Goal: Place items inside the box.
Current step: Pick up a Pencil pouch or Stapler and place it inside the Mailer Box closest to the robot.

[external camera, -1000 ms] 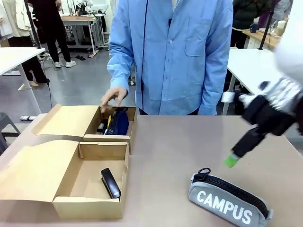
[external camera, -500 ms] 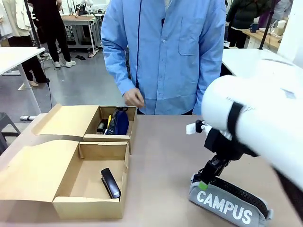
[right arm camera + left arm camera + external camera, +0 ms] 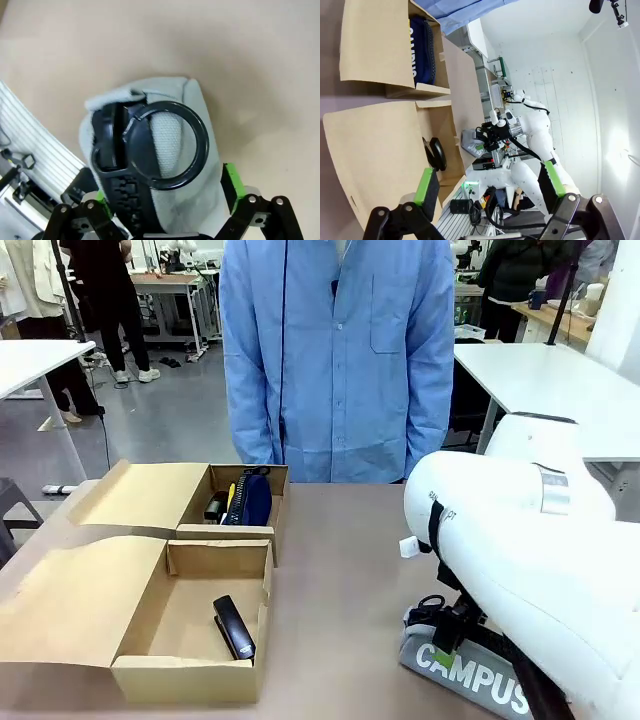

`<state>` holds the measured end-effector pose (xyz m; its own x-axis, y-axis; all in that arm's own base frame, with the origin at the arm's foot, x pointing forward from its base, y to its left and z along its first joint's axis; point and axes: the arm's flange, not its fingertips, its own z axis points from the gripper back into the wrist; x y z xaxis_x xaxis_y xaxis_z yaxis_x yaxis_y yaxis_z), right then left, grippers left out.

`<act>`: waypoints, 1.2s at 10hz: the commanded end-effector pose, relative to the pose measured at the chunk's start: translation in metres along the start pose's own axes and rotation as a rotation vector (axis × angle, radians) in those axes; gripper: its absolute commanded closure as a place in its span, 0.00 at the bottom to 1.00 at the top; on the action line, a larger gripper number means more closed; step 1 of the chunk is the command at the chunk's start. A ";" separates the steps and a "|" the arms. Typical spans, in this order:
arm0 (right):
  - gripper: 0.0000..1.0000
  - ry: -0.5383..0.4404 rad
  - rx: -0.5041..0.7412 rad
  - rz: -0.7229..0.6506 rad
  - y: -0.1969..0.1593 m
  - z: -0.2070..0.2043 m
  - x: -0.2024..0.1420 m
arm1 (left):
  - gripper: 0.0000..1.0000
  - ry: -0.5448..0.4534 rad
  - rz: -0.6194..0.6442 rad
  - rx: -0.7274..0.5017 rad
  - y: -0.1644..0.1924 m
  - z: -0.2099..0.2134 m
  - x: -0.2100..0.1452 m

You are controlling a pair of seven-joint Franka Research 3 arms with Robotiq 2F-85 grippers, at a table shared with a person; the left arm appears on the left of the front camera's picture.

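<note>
In the front view two open cardboard boxes sat at the left of the table (image 3: 350,570). The near box (image 3: 185,680) at lower left held one black stapler (image 3: 233,627). The far box (image 3: 225,532) behind it held one navy pouch (image 3: 255,498), one yellow knife (image 3: 229,502) and a dark thing that looked like a second stapler (image 3: 214,507). One grey pouch (image 3: 480,685) lay on the table at lower right, with the right gripper (image 3: 447,632) down at its zip end, under the bulky white right arm (image 3: 520,550). One person (image 3: 340,350) in a blue shirt stood at top centre. In the left wrist view the left gripper (image 3: 489,182) rose from the bottom edge with its jaws wide apart and nothing between them, off to the side of the boxes. Both boxes, the navy pouch and the stapler showed on the left of the frame. In the right wrist view the right gripper (image 3: 167,192) stood wide open astride the end of the grey pouch, one green pad on each side. I could not tell whether the pads touched the fabric. The pouch's black zip ring (image 3: 170,145) lay flat at mid-frame.
</note>
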<state>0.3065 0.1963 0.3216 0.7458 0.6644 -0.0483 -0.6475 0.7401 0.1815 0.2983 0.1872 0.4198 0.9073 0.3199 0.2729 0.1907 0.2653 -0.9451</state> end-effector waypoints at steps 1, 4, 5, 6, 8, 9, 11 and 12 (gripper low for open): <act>0.00 0.016 0.049 0.022 0.002 -0.019 -0.055 | 0.00 -0.009 -0.019 -0.018 -0.002 0.001 -0.001; 0.67 0.056 0.087 0.013 0.002 -0.019 -0.053 | 0.00 -0.009 -0.019 -0.018 -0.002 0.001 -0.001; 1.00 0.048 0.093 0.007 0.001 -0.019 -0.052 | 0.00 -0.009 -0.019 -0.018 -0.002 0.001 -0.001; 1.00 0.024 0.104 0.000 -0.001 -0.016 -0.052 | 0.00 -0.009 -0.019 -0.018 -0.002 0.001 -0.001; 0.85 0.007 0.121 -0.008 -0.002 -0.012 -0.053 | 0.00 -0.009 -0.019 -0.018 -0.002 0.001 -0.001; 0.95 -0.026 0.149 -0.041 -0.005 -0.008 -0.053 | 0.00 -0.009 -0.019 -0.018 -0.002 0.001 -0.001; 1.00 -0.086 0.221 -0.099 -0.009 0.001 -0.053 | 0.00 -0.009 -0.019 -0.018 -0.002 0.001 -0.001; 1.00 -0.102 0.241 -0.136 -0.011 0.005 -0.054 | 0.00 -0.009 -0.019 -0.018 -0.002 0.001 -0.001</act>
<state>0.3090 0.1721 0.3354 0.8130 0.5818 -0.0231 -0.5337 0.7605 0.3699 0.2983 0.1872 0.4198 0.9073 0.3199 0.2730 0.1908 0.2653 -0.9451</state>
